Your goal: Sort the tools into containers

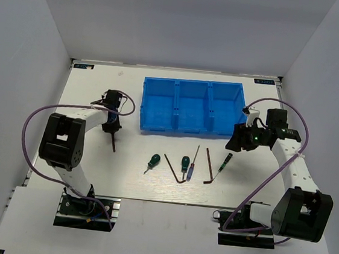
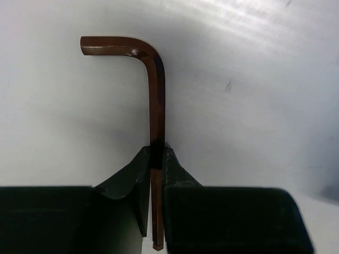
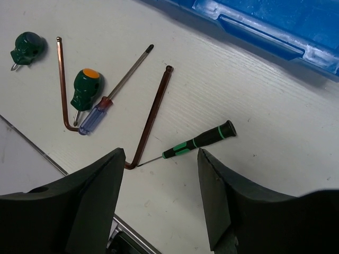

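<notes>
**benchrat:** so where are the tools sitting right now?

**mo_k:** One brown hex key (image 2: 156, 95) is in the left gripper (image 2: 157, 159). The fingers are clamped on its long shank and the short bent end sticks out past them, off to the left in the wrist view. From the top camera that key (image 1: 113, 142) is left of the blue tray (image 1: 175, 131), well apart from it. I can't tell if its tip touches the table.

**benchrat:** and the rest?

**mo_k:** They're all lying in a loose row on the table (image 1: 92, 173), just in front of the tray. From left to right:
- a stubby green screwdriver (image 1: 152, 161)
- a second hex key (image 1: 175, 169)
- another stubby green one (image 1: 184, 163), which shows an orange cap in the right wrist view
- a blue-handled screwdriver (image 1: 192, 166) right beside it
- a third hex key (image 1: 209, 167)
- a slim dark screwdriver with green bands (image 1: 225, 161)

In the wrist view the slim one's tip sits right at the bend of that third key.

**benchrat:** right arm doing anything?

**mo_k:** The right gripper (image 1: 235, 145) is spread wide with nothing in it. It hangs over the right end of the row, near the tray's front right corner. Its wrist camera shows the slim screwdriver (image 3: 198, 140) and the third key (image 3: 153, 114) between the two fingers (image 3: 100, 185).
</notes>
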`<state>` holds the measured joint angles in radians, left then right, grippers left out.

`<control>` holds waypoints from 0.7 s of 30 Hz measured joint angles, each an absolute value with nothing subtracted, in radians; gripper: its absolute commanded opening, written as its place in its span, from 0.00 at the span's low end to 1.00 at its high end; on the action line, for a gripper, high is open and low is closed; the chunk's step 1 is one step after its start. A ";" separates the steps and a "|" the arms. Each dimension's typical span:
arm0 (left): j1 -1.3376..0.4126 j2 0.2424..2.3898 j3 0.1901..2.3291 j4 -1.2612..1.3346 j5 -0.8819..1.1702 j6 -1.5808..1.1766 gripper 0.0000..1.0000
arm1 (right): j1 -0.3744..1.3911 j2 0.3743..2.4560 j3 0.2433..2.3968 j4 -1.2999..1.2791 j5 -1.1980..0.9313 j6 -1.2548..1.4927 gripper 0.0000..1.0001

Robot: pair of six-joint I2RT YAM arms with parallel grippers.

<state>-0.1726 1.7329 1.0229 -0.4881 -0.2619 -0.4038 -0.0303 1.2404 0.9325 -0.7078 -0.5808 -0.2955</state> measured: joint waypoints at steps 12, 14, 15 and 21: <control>-0.202 1.402 1.177 -0.405 0.101 -0.277 0.00 | 0.023 1.355 0.843 -0.708 -0.534 -0.382 0.53; -0.215 1.454 1.287 -0.346 0.181 -0.266 0.00 | 0.069 1.356 0.818 -0.693 -0.514 -0.373 0.51; -0.221 1.492 1.330 -0.315 0.214 -0.261 0.00 | 0.093 1.356 0.806 -0.679 -0.498 -0.364 0.51; -0.274 1.739 1.436 -0.273 0.300 -0.259 0.09 | 0.207 1.374 0.777 -0.564 -0.365 -0.250 0.60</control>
<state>-0.2737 1.7390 1.4364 -0.2729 0.3004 -0.2592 0.2073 1.3743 0.7773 -0.5640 -0.3653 -0.2504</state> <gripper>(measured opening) 0.205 0.572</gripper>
